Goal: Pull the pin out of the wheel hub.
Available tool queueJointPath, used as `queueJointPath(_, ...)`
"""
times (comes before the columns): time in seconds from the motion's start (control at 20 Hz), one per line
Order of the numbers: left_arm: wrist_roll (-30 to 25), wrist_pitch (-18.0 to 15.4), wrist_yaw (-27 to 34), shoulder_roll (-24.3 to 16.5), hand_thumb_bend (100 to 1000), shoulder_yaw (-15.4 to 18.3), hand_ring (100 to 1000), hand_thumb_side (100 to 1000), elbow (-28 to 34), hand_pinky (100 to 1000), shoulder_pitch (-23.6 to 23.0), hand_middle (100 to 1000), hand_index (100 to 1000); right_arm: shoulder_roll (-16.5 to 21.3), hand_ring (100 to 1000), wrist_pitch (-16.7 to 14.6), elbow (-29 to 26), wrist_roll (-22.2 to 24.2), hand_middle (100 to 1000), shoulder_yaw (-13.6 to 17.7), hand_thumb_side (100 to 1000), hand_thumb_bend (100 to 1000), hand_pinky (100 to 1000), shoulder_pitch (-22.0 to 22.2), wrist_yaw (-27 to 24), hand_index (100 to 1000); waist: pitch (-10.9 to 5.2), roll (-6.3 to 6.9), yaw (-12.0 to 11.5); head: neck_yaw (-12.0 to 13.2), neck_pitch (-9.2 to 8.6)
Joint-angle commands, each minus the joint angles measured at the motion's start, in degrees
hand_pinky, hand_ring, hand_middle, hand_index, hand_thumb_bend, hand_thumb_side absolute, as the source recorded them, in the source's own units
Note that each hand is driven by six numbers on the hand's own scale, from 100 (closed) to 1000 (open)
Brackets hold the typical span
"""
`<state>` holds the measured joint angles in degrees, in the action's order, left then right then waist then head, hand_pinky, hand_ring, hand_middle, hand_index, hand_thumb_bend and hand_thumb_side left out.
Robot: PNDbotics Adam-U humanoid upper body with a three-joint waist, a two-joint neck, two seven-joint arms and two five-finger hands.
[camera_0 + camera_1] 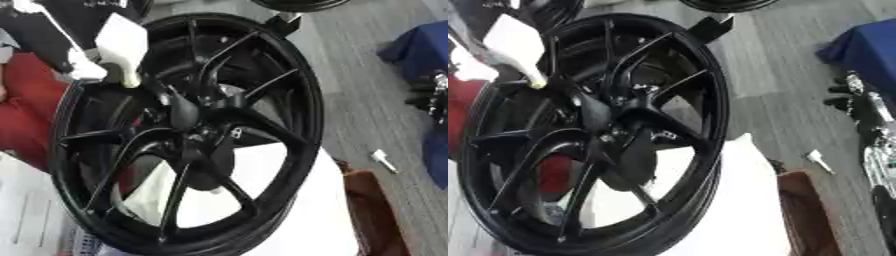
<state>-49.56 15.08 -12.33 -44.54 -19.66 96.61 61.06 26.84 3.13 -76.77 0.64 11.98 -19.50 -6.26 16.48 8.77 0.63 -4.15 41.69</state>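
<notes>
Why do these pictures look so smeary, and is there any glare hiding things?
Left eye view: the black wheel is soft all over, its spokes blurred, and the white surface behind it is washed out to flat white. Right eye view: the same blur; the hub is a dark mass, so no pin can be made out; the right hand at the edge is smeared too.

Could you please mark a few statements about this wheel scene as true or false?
1. The wheel hub is black with slim spokes. True.
2. The robot's right hand grips a spoke. False: it shows at the right edge, apart from the wheel, beside a blue cloth.
3. A small white thing lies on the grey floor to the right of the wheel. True.
4. A red thing sits to the right of the wheel. False: it is on the left, partly behind the rim.
</notes>
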Motion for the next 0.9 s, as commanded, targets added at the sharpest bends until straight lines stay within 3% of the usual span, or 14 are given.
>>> queueJointPath(0.05,2.29,1.14,2.18,-4.09,130,5.35,654,100,-1.29,743,0.35,520,516,0.92,685,-0.27,-0.69,-0.03,717,0.48,886,100,883,-0.52,0.07,821,-1.44,-0.68,-0.49,-0.29,0.03)
queueJointPath(0.35,7.99,2.78,5.57,-10.44,100,14.58,643,143,-7.50,745,-7.15,510,522,1.49,684,-0.62,-0.53,-1.15,716,1.76,887,100,883,0.27,-0.25,820,-1.18,-1.12,-2.15,-1.21,0.37)
queueJointPath(0.6,12.94,3.86,9.80,-12.48,100,22.64,638,189,-12.84,744,-15.16,511,534,1.28,684,-0.88,-0.40,-2.28,716,2.72,888,100,883,0.58,-0.98,820,-0.39,-1.77,-3.52,-1.85,-0.56)
queueJointPath(0.75,15.75,5.98,9.76,-10.22,100,26.43,639,221,-16.75,750,-19.72,517,555,0.98,684,-0.98,-0.47,-2.86,716,3.33,892,100,882,0.51,-1.30,820,0.15,-2.29,-3.82,-2.17,-1.82)
queueJointPath(0.9,18.62,7.40,8.31,-6.25,181,28.59,666,396,-18.66,767,-24.39,553,665,0.67,684,-1.08,-0.44,-3.15,715,3.52,888,100,883,0.38,-1.52,820,0.46,-2.78,-3.70,-1.95,-2.37)
